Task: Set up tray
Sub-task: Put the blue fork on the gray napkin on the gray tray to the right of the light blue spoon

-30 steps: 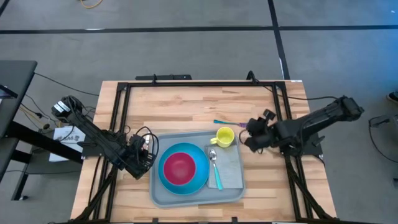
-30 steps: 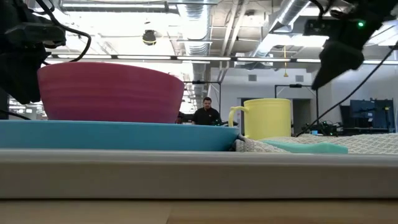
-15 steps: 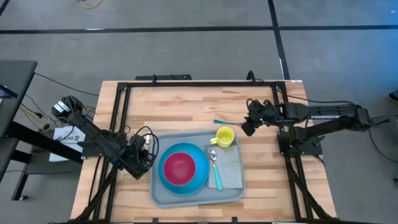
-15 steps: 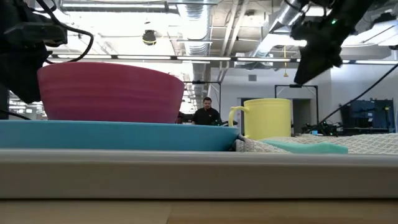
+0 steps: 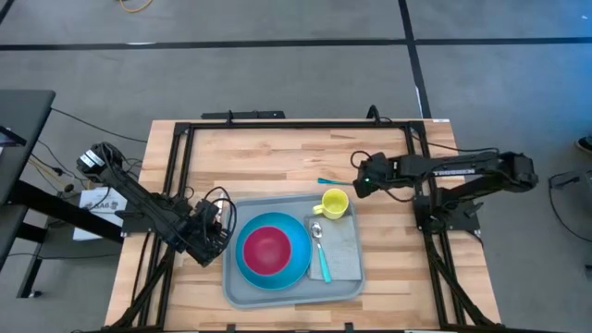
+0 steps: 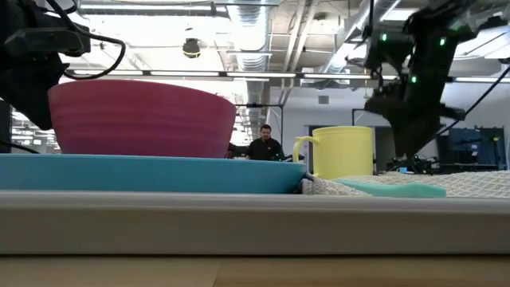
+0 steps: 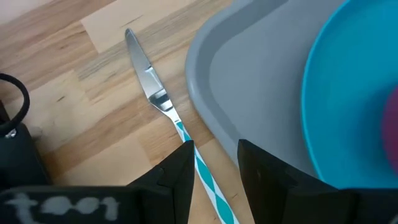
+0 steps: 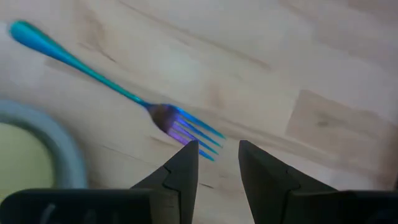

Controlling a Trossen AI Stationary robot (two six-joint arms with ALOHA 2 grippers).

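The grey-blue tray [image 5: 242,287] lies on the table's near half. It holds a blue plate [image 5: 298,262] with a pink bowl [image 5: 268,248], a yellow mug [image 5: 335,203], and a grey cloth [image 5: 344,242] with a teal-handled spoon [image 5: 319,248] on it. A teal fork [image 5: 333,181] lies on the wood beyond the mug. My right gripper [image 5: 363,181] [image 8: 216,163] hovers open over the fork's tines [image 8: 189,135]. My left gripper [image 5: 218,228] [image 7: 214,171] is open at the tray's left rim [image 7: 205,93]. A knife [image 7: 149,84] lies flat on the wood there, its striped handle [image 7: 205,177] running between the fingers.
Black frame rails [image 5: 277,125] run along the table's far edge and both sides. Bare wood [image 5: 268,157] lies beyond the tray. A person [image 6: 264,145] stands far off in the room behind the table.
My right gripper has swung from beside the mug's right toward the table's far edge, then left toward the fork, and has come down lower over the fork's tines. The left arm and everything on the tray have kept still.
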